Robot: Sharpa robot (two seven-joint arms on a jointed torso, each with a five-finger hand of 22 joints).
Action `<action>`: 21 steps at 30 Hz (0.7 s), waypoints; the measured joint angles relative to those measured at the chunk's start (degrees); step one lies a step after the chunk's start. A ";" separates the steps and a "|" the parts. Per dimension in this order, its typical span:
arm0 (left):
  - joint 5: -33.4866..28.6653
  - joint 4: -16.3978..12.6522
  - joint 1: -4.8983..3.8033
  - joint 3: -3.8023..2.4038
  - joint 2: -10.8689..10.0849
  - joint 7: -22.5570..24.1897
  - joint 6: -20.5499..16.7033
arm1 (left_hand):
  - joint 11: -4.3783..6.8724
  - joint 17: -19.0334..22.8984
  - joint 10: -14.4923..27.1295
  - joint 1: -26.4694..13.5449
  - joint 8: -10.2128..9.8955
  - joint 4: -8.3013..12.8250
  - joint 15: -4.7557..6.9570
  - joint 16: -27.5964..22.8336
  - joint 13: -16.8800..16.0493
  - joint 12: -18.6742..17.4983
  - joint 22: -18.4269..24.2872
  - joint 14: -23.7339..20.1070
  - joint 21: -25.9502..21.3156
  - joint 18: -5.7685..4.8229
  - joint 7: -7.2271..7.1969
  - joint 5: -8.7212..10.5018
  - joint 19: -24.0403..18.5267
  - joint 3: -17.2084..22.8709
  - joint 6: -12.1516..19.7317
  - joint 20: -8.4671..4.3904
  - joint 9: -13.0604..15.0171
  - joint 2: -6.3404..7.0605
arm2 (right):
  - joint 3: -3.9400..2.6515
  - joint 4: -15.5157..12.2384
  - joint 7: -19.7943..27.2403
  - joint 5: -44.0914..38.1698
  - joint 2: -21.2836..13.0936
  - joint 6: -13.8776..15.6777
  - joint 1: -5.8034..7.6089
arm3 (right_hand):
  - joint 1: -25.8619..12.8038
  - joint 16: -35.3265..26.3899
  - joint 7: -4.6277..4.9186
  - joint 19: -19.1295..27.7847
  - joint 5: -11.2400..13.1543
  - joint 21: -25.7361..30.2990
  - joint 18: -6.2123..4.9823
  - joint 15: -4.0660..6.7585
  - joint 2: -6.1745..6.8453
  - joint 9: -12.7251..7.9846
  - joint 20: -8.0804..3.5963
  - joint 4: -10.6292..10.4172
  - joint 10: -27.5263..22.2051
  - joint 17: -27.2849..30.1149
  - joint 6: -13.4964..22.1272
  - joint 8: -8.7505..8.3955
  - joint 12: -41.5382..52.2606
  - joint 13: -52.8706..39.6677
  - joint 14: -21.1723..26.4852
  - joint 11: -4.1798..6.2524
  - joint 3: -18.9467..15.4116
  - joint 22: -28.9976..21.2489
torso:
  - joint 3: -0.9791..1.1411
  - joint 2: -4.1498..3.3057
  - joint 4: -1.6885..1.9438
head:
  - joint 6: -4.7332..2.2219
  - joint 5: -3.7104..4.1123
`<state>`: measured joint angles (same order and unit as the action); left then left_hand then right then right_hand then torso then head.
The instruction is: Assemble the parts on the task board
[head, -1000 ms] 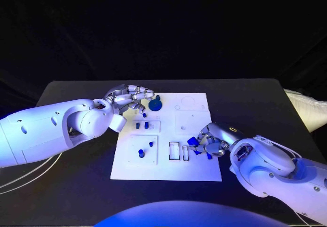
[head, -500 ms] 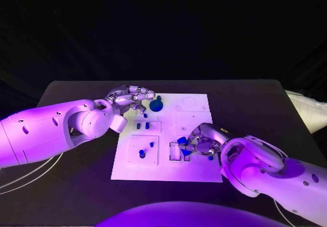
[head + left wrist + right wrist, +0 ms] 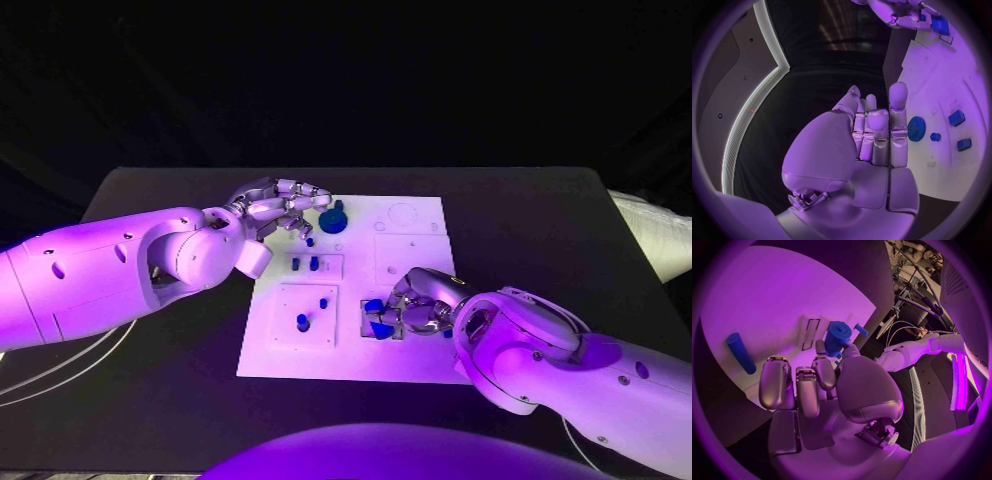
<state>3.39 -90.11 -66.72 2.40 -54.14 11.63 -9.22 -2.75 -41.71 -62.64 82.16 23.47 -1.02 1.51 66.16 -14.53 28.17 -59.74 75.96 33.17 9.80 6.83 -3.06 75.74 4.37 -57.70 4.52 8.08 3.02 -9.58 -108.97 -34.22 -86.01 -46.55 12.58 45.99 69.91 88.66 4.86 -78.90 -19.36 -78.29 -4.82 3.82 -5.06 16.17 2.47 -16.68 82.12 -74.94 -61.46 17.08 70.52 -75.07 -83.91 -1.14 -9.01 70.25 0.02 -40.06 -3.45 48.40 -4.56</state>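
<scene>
Board slots (image 3: 378,318) likely hidden underhand.

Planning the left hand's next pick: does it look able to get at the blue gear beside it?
Probably yes. The left hand hovers open right beside the blue gear at the task board's far end, nothing between them; the right hand works nearer the robot.

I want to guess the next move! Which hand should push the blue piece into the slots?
Probably the right hand: it holds a blue piece over the slots. The left hand hovers by the blue gear.
</scene>
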 measured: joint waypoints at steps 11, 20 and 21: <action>0.06 -0.02 0.00 0.00 -0.03 -0.07 -0.21 | 0.00 -0.08 0.00 0.00 0.00 0.00 0.00 0.00 0.05 0.00 -0.07 0.00 0.00 0.00 0.00 0.00 0.00 0.00 0.00 0.00 -0.05 0.00 | 0.11 0.47 -0.20 -1.88 0.17 -0.67 0.03 | -11.99 0.00 -1.84 0.53 16.40 0.86 0.00 0.94 1.62 1.79 -0.52 -0.09 1.28 0.01 -1.84 0.42 1.70 0.02 -0.11 2.02 -8.49 -1.08 | 0.04 -0.01 -0.03 | 0.11 -0.12; 0.07 -0.02 -0.01 -0.01 -0.03 -0.08 -0.44 | 0.00 -0.08 0.00 0.00 0.00 0.00 0.00 0.00 0.04 0.00 -0.06 0.00 0.00 0.01 0.00 0.00 0.00 0.00 0.00 0.00 -0.05 0.00 | 0.11 -0.15 -0.22 -4.52 0.07 -0.63 0.02 | -7.36 0.00 -1.84 0.53 16.21 0.86 0.00 0.92 1.38 2.52 -0.52 2.09 1.25 0.01 -1.84 0.17 1.52 -0.03 -0.11 1.99 -7.09 -0.94 | 0.11 -0.07 0.01 | 0.23 -0.01; 0.07 -0.02 -0.01 0.00 -0.03 -0.08 -0.46 | 0.00 -0.08 0.00 0.00 0.00 0.00 0.00 0.00 0.05 0.00 -0.06 0.00 0.00 0.00 0.00 0.00 0.00 0.00 0.00 0.00 -0.05 0.00 | 0.11 -0.20 -0.22 -4.81 0.08 -0.63 0.01 | -5.51 0.00 -1.84 0.53 16.12 0.86 0.00 0.92 1.41 2.72 -0.52 2.96 1.19 0.01 -1.84 0.17 1.45 -0.18 -0.11 1.92 -6.56 -0.89 | 0.11 -0.07 0.03 | 0.28 0.06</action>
<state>3.47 -90.12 -66.73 2.40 -54.17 11.54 -9.68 -2.76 -41.79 -62.64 82.16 23.47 -1.02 1.50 66.16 -14.48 28.17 -59.81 75.96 33.17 9.80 6.83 -3.06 75.74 4.37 -57.70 4.51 8.03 3.02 -9.47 -109.17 -34.44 -90.82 -46.47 11.95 45.99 64.40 88.65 3.02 -78.37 -3.24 -77.43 -4.82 4.73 -3.65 18.89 1.95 -13.72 83.31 -74.92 -63.30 17.25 71.97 -75.25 -84.02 0.78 -15.57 69.36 0.13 -40.13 -3.42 48.68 -4.50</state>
